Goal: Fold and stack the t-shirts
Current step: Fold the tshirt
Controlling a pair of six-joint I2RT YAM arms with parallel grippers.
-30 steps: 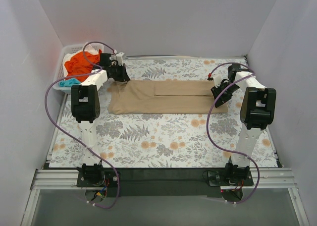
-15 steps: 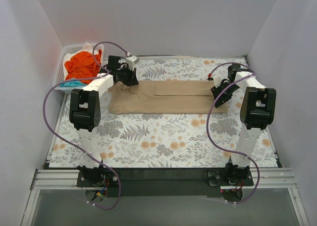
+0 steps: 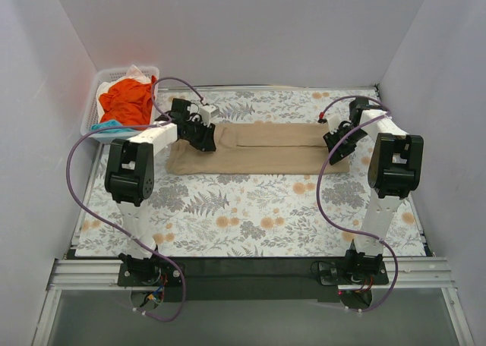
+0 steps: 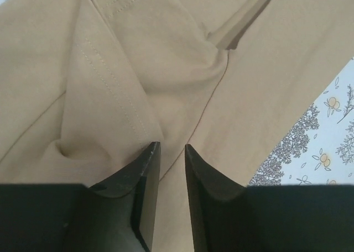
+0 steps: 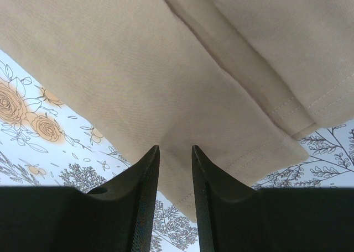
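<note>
The tan t-shirt [image 3: 266, 152] lies folded into a long strip across the far half of the floral table cover [image 3: 250, 209]. My left gripper [image 3: 206, 136] sits over its left end, jaws nearly closed and holding nothing. My right gripper [image 3: 334, 150] is at the shirt's right end, jaws part open over the hemmed edge [image 5: 175, 148] of the tan cloth [image 5: 138, 58]. The orange t-shirt [image 3: 125, 99], a teal piece [image 3: 110, 125] and a white piece [image 3: 137, 73] lie in the basket.
The white lattice basket [image 3: 89, 112] stands at the far left corner against the wall. White walls close in the table on the left, back and right. Purple cables loop off both arms.
My left gripper has moved right and toward me, from the shirt's far left corner onto the shirt, drawing the left end of the cloth over with it. The right arm has not moved.
</note>
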